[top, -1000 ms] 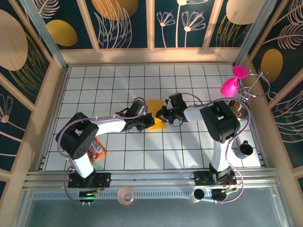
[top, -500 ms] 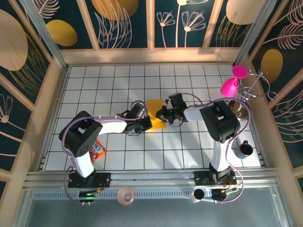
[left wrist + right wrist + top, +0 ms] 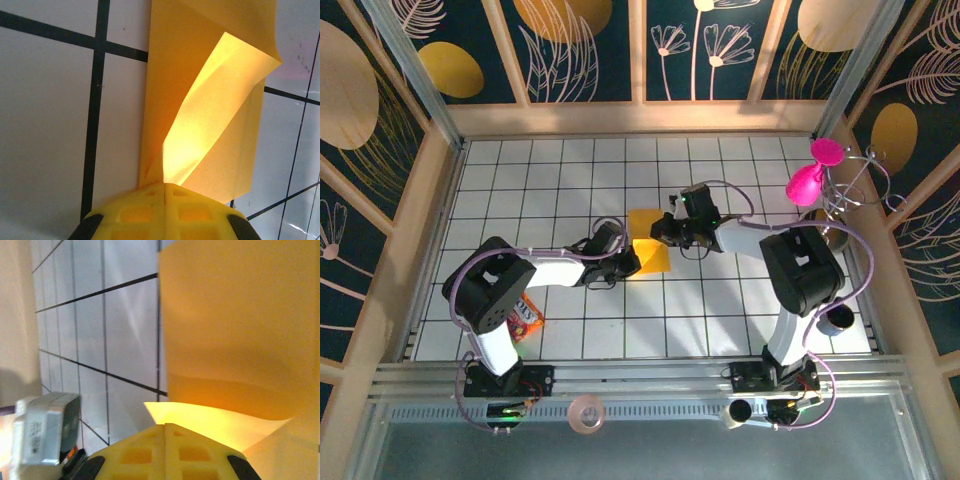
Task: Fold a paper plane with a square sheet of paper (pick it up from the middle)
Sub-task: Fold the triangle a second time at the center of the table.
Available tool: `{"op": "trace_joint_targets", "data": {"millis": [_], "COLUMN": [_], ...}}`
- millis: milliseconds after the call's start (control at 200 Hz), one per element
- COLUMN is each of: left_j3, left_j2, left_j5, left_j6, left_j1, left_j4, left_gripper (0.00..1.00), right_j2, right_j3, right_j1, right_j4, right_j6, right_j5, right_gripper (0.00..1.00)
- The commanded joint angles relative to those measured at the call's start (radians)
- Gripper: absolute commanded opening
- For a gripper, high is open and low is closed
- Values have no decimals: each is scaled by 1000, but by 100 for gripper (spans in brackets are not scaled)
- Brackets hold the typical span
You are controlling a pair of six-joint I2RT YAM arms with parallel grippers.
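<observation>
**Folded sheet held by both grippers at centre frame, long axis up-down.**

Overhead view: the thin orange-yellow square sheet of paper (image 3: 652,245), folded to a strip, lies on the white black-gridded tiled table (image 3: 550,180), its long axis running top to bottom of the frame. The left gripper (image 3: 626,263) sits at its lower-left corner and the right gripper (image 3: 667,228) at its upper-right edge; both touch it, neither nearer. Left wrist view: fingers closed, a lifted flap pinched between them. Right wrist view: fingers closed on a curled-up edge. Judgement: the next crease calls for working across the short axis.
</observation>
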Motion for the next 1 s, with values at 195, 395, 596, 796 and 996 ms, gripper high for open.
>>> {"op": "trace_joint_targets", "data": {"millis": [195,395,596,796,996], "left_j3": [-34,-35,-27,1,24], "left_j2": [0,-9,-26,-57,-23], "left_j5": [-13,-13,2,32,26], "left_j6": [-11,-13,-9,4,4], "left_j1": [-1,-1,-1,-2,-1], "left_j4": [-95,-95,-85,-45,-47], "left_gripper": [0,0,0,0,0], "right_j2": [56,116,151,181,188], "right_j3": [14,49,59,70,74], "right_j1": [54,60,62,67,70], "right_j4": [-29,-47,-69,-95,-98], "right_j6": [-47,-55,-63,-70,-68], "right_j5": [-20,-38,-34,-24,-20], "right_gripper": [0,0,0,0,0]}}
